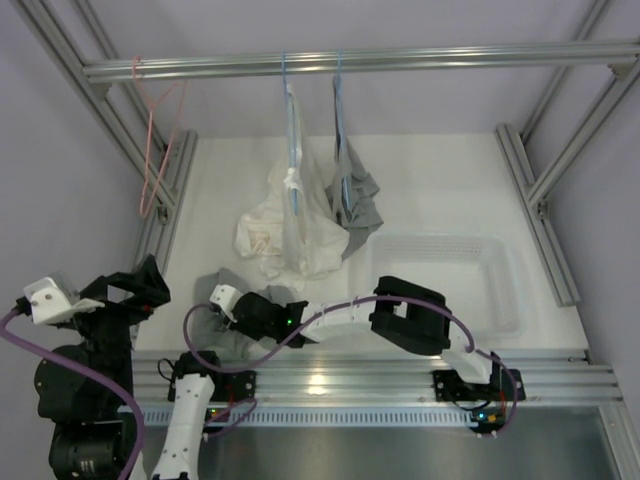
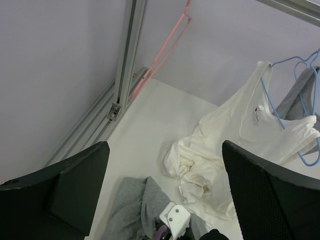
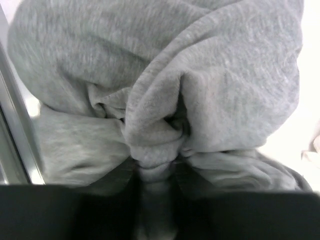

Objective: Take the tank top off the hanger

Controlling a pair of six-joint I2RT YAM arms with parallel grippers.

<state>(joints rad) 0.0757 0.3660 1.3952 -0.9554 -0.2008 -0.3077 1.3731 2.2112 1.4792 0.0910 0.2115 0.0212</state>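
A grey garment [image 1: 230, 281] lies bunched on the white table near its front left; it also shows in the left wrist view [image 2: 125, 205]. My right gripper [image 1: 238, 312] reaches across to it and is shut on a fold of the grey cloth [image 3: 160, 150]. A white tank top [image 1: 300, 225] hangs on a blue hanger [image 1: 292, 150] from the rail, its lower part piled on the table [image 2: 210, 165]. A grey tank top [image 1: 358, 200] hangs on a second blue hanger [image 1: 340, 140]. My left gripper [image 1: 140, 285] is open and empty, raised at the left [image 2: 165, 150].
An empty pink hanger [image 1: 155, 150] hangs at the rail's left end, next to the frame post [image 2: 127, 55]. A clear plastic bin [image 1: 450, 275] stands at the right. Aluminium frame rails run along the table's sides and front edge [image 1: 380, 375].
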